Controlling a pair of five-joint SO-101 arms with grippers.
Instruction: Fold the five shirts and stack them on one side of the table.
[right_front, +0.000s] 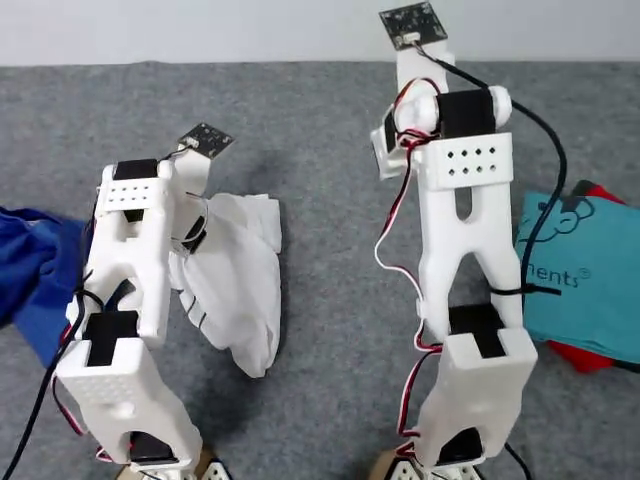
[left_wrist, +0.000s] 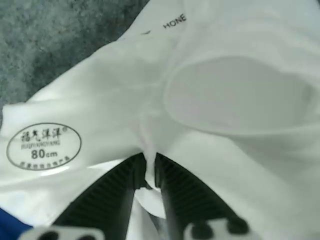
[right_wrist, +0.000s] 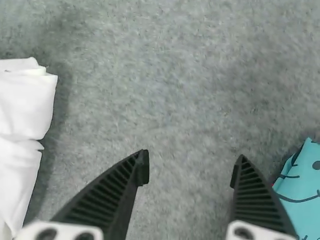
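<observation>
White shirt (right_front: 235, 280) bunched toward eight o'clock, pinched in left gripper (left_wrist: 149, 170). Right gripper (right_wrist: 190, 175) spread over carpet (right_wrist: 200, 75). Teal shirt (right_front: 575, 265) stacked on red shirt (right_front: 590, 355) at three o'clock; blue shirt (right_front: 30, 265) heaped at nine. Seemingly midway.

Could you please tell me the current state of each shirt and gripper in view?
white shirt: crumpled, unfolded.
left gripper: shut on the white shirt.
right gripper: open above bare table.
blue shirt: crumpled, unfolded.
teal shirt: flat atop the red shirt.
red shirt: under the teal shirt.
</observation>
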